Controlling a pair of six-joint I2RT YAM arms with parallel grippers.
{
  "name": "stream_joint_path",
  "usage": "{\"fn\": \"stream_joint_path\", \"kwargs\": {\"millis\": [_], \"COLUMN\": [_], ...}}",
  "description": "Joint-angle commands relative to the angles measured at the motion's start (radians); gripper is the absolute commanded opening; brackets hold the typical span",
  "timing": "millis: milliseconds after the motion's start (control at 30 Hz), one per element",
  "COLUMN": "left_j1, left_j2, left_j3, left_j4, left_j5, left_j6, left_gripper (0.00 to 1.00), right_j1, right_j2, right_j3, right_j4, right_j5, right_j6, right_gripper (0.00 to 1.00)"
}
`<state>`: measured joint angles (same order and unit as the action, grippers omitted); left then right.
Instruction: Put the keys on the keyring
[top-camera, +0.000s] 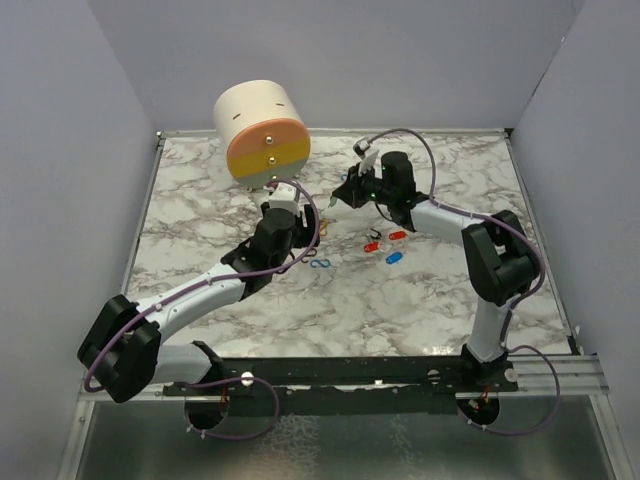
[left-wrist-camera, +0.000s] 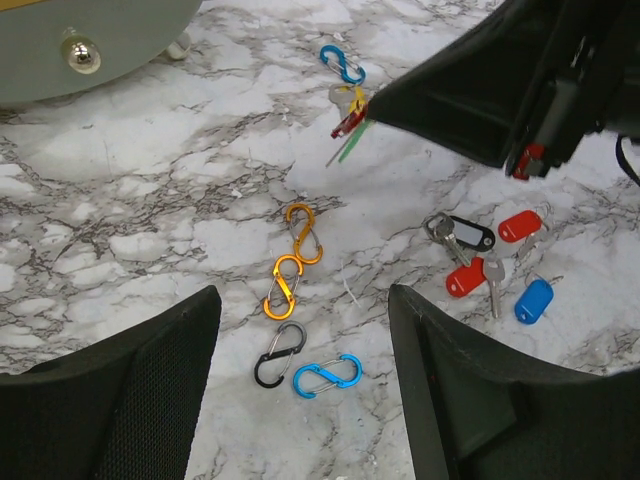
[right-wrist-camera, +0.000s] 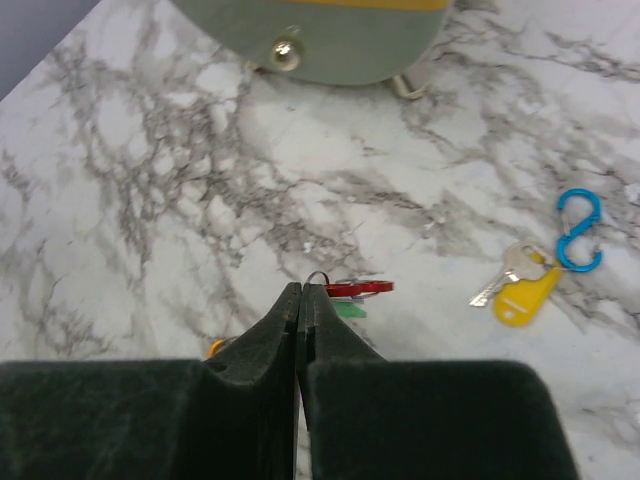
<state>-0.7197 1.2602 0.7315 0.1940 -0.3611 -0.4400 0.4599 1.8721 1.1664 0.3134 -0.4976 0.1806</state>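
To the right of the left fingers (left-wrist-camera: 150, 390), which stand released, four loose keys (left-wrist-camera: 485, 262) lie on the table (left-wrist-camera: 150, 200); the right fingers (right-wrist-camera: 265, 345), clenched, grasp the keyring (right-wrist-camera: 318, 276) with red and green keys (right-wrist-camera: 358, 288).

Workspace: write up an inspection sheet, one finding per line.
Surface: marble tabletop, no spills seen.
Job's things: red keys, blue key, black-tagged key loose together; yellow key beside far blue S-clip.
Clutter: orange S-clips, black S-clip, blue S-clip; cream-orange cylinder.
Grippers: left gripper open above the clips; right gripper shut on red-and-green keyring bunch.
Cables: purple cables along both arms.
Surroundings: grey walls on three sides.
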Motion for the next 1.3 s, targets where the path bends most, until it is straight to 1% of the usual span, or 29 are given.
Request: {"fn": "stream_joint_path", "kwargs": {"millis": [0, 167, 333, 467, 567, 600, 633, 667, 700, 733, 767, 967, 1100, 1167, 1267], "left_j1": [0.0, 0.0, 0.0, 0.0, 0.0, 0.0, 0.0, 0.0, 0.0, 0.0, -0.001, 0.0, 0.0, 0.0, 0.0], "left_j2": [-0.025, -0.036, -0.03, -0.026, -0.021, -0.017, -0.014, -0.011, -0.008, -0.004, 0.001, 0.034, 0.06, 0.07, 0.075], "left_j3": [-0.026, -0.04, -0.046, -0.047, -0.046, -0.046, -0.045, -0.044, -0.042, -0.04, -0.039, -0.033, -0.033, -0.037, -0.047], "left_j4": [0.01, 0.02, 0.023, 0.028, 0.032, 0.033, 0.033, 0.033, 0.032, 0.031, 0.031, 0.027, 0.025, 0.026, 0.033], "left_j5": [-0.025, -0.018, -0.015, -0.013, -0.008, -0.007, -0.007, -0.007, -0.006, -0.003, -0.002, -0.005, 0.0, 0.002, 0.002], "left_j6": [0.001, -0.005, -0.009, -0.008, -0.01, -0.011, -0.011, -0.011, -0.012, -0.012, -0.013, -0.017, -0.025, -0.028, -0.034], "left_gripper": [0.7, 0.7, 0.7, 0.7, 0.7, 0.7, 0.7, 0.7, 0.7, 0.7, 0.7, 0.7, 0.7, 0.7, 0.7], "right_j1": [-0.031, -0.083, -0.135, -0.167, -0.181, -0.183, -0.186, -0.188, -0.188, -0.188, -0.188, -0.188, -0.187, -0.185, -0.185], "right_j2": [0.079, 0.148, 0.181, 0.216, 0.228, 0.227, 0.226, 0.225, 0.22, 0.21, 0.197, 0.087, -0.049, -0.116, -0.201], "right_j3": [0.107, 0.183, 0.2, 0.225, 0.237, 0.234, 0.232, 0.228, 0.219, 0.208, 0.19, 0.058, -0.104, -0.166, -0.23], "right_j4": [-0.043, -0.062, -0.054, -0.069, -0.09, -0.093, -0.097, -0.098, -0.093, -0.085, -0.074, -0.035, -0.005, -0.018, -0.082], "right_j5": [0.17, 0.229, 0.263, 0.269, 0.327, 0.344, 0.359, 0.373, 0.386, 0.401, 0.413, 0.404, 0.406, 0.427, 0.464], "right_j6": [0.029, 0.074, 0.124, 0.132, 0.148, 0.154, 0.159, 0.164, 0.164, 0.167, 0.168, 0.165, 0.172, 0.171, 0.177], "right_gripper": [0.01, 0.01, 0.01, 0.01, 0.01, 0.05, 0.13, 0.27, 0.38, 0.45, 0.49, 0.52, 0.52, 0.52, 0.52]}}
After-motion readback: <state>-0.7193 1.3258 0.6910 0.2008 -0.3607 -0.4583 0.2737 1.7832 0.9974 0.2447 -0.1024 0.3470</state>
